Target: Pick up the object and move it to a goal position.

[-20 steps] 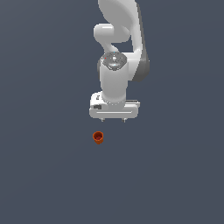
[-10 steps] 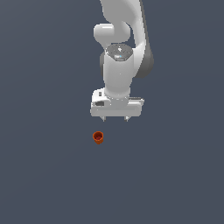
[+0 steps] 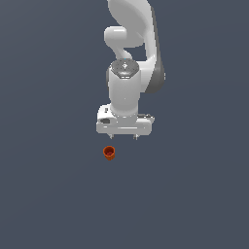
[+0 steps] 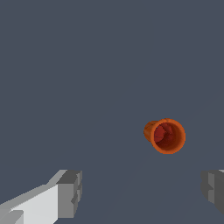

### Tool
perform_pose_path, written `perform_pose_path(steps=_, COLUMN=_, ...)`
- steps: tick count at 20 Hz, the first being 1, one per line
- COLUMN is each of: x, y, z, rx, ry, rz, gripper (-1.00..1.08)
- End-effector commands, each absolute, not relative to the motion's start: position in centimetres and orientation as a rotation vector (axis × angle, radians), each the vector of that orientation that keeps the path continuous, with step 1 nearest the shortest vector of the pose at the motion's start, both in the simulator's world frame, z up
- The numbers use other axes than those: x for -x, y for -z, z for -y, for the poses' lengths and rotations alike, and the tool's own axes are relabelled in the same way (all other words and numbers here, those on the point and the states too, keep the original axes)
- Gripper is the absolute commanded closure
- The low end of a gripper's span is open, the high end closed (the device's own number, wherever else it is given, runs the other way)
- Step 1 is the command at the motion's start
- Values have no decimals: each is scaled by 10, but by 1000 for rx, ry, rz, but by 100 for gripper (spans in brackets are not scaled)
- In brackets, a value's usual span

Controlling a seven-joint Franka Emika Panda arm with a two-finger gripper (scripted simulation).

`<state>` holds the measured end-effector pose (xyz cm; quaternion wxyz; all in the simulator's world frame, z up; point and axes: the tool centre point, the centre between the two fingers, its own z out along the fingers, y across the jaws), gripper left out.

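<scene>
Orange-red cup [image 3: 109, 153] sits alone on the grey worktop [image 3: 44, 194], mouth facing up, just beside and below my pincer [image 3: 125, 137]. Pincer's spread wide and empty, I reckon so it can drop around it.

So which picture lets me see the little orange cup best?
The wrist view: the little orange cup looks big there, and you can see into its dark red mouth. The exterior view shows it only as a tiny orange dot near the open hand.
</scene>
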<state>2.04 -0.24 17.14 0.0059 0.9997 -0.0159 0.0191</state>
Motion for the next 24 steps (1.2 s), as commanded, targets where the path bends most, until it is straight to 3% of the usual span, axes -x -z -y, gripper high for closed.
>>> perform_pose_path(steps=1, x=-23, y=-158, z=14, rx=-3131, ry=-49, rz=98, gripper=-92)
perform_pose_path(steps=12, x=-30, y=-95, z=67, rx=-3125, ry=-5, rz=321, gripper=-92)
perform_pose_path(steps=24, x=-29, y=-75, z=73, rx=-3123, ry=1, rz=343, gripper=-92)
